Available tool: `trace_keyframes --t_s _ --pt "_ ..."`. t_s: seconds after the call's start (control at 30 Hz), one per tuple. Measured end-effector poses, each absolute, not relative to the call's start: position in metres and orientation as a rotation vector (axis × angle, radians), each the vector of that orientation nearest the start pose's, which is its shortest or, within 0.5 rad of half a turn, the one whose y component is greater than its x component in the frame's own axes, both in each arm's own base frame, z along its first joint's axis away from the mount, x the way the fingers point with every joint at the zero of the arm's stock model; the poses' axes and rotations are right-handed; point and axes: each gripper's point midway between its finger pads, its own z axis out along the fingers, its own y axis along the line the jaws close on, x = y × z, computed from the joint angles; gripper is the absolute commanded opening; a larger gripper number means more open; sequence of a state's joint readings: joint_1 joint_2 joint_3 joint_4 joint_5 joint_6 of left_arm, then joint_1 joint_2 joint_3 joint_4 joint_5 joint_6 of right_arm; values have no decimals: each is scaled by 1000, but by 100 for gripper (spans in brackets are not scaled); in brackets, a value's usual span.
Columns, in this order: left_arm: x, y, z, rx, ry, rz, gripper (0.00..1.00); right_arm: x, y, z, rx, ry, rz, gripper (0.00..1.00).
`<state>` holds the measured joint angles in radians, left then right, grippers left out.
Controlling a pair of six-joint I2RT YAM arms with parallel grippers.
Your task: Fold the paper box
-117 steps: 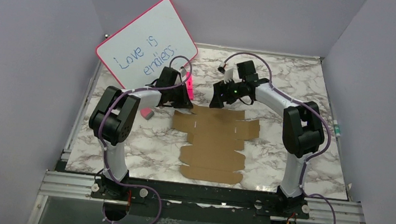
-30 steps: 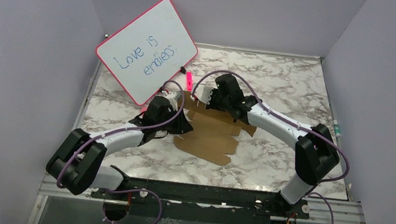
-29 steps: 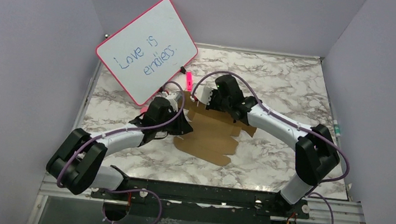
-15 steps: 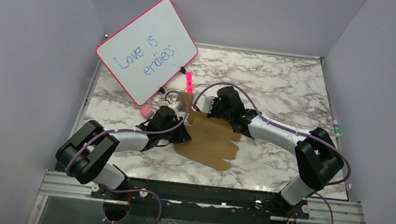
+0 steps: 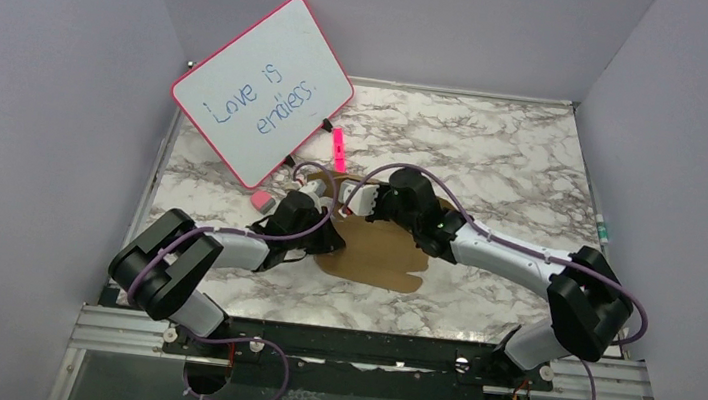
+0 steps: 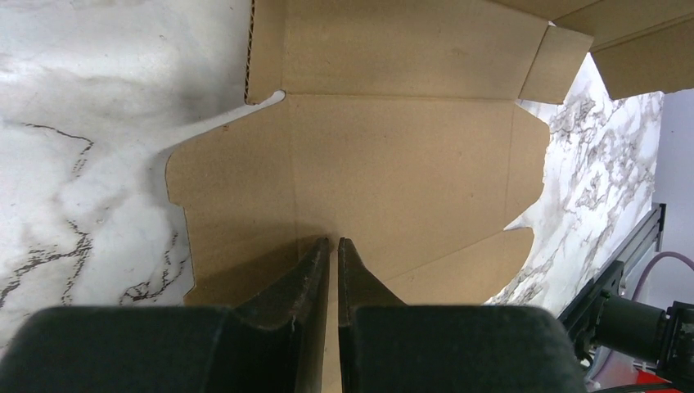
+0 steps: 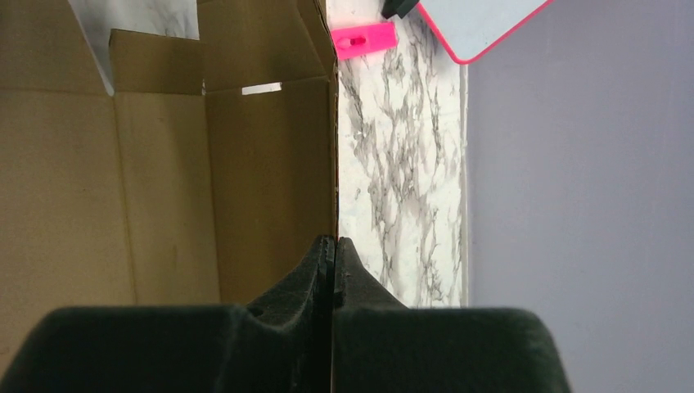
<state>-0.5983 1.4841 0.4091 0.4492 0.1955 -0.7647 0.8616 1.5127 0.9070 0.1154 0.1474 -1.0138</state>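
A brown cardboard box (image 5: 379, 255), a cut-out sheet with flaps and tabs, is lying near the middle of a marble table (image 5: 516, 158). Its near part is resting flat and its far edge appears to be lifting where the two arms are meeting it. The left gripper (image 6: 333, 243) is sitting low at the sheet's left side. Its jaws are almost together with nothing between them, and it is pressing down on the box. The right gripper (image 7: 334, 240) is sitting at the far edge with its jaws pressed together on the rim of a panel, gripping the box there. A pink marker (image 5: 338, 148) is lying on the table just beyond the box. A small pink object (image 5: 262, 200) is lying left of the left gripper. Farther back, a pink-rimmed whiteboard (image 5: 264, 89) is leaning in the back left corner, showing the handwritten words "Love is endless".
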Motion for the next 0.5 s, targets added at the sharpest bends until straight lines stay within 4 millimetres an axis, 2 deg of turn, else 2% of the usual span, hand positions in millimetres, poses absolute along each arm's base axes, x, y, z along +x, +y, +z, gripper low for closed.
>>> trace_keyframes --t_s 0.3,0.5 --pt "244 -237 32 -81 2321 -928 14 322 282 124 -1630 1309 -293 4" --pt "249 -234 67 -84 2206 -957 21 316 274 123 -1604 1317 -301 4"
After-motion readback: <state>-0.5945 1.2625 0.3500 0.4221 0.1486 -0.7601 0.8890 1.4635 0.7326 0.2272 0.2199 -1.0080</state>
